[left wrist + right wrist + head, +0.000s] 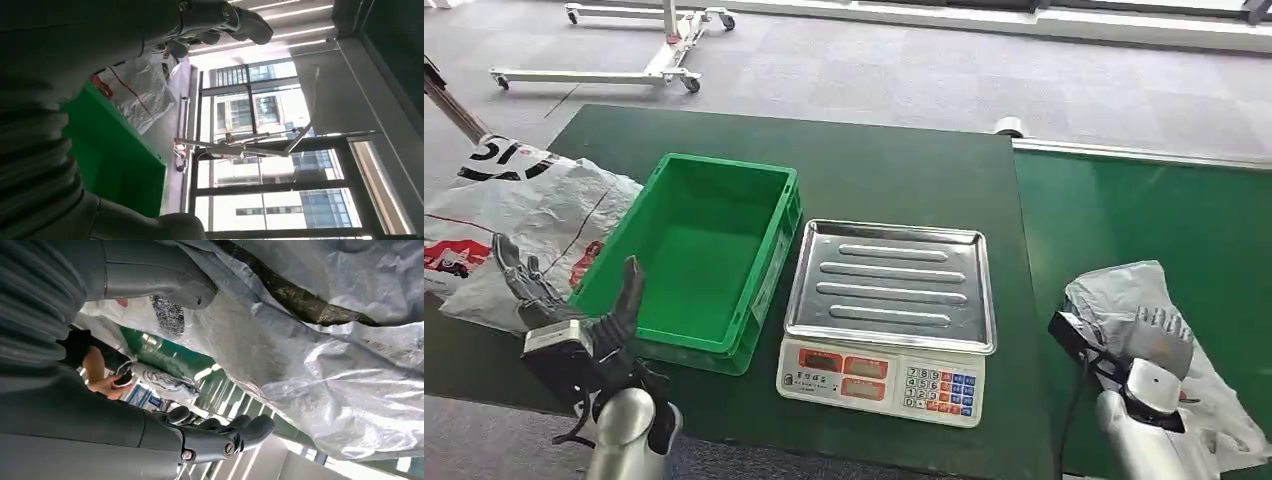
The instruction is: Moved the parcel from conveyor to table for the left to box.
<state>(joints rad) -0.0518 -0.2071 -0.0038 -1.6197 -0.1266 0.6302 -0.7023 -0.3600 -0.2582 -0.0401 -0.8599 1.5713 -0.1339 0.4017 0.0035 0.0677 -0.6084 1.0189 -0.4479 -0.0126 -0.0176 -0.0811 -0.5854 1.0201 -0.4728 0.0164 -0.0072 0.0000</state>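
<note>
We see the parcel [1159, 330], a soft grey plastic bag, lying on the green conveyor [1124, 210], crinkly and likely light and slippery. Our right hand [1162, 340] rests on it, thumb and fingers spread around a fold; bunching the slack should grip best. Our left hand [574, 310] waits spread beside the crate [699, 250] on the green table [904, 170], windows beyond

Parcel-sorting workspace, conveyor [1144, 200], weighing scale [889, 310]

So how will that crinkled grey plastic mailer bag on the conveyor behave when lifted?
The crinkled grey plastic mailer bag will probably flop and sag: its film is loosely wrinkled. The glossy surface may be slippery under the right hand. It lies fairly flat, so it seems light, though its contents are hidden.
</note>
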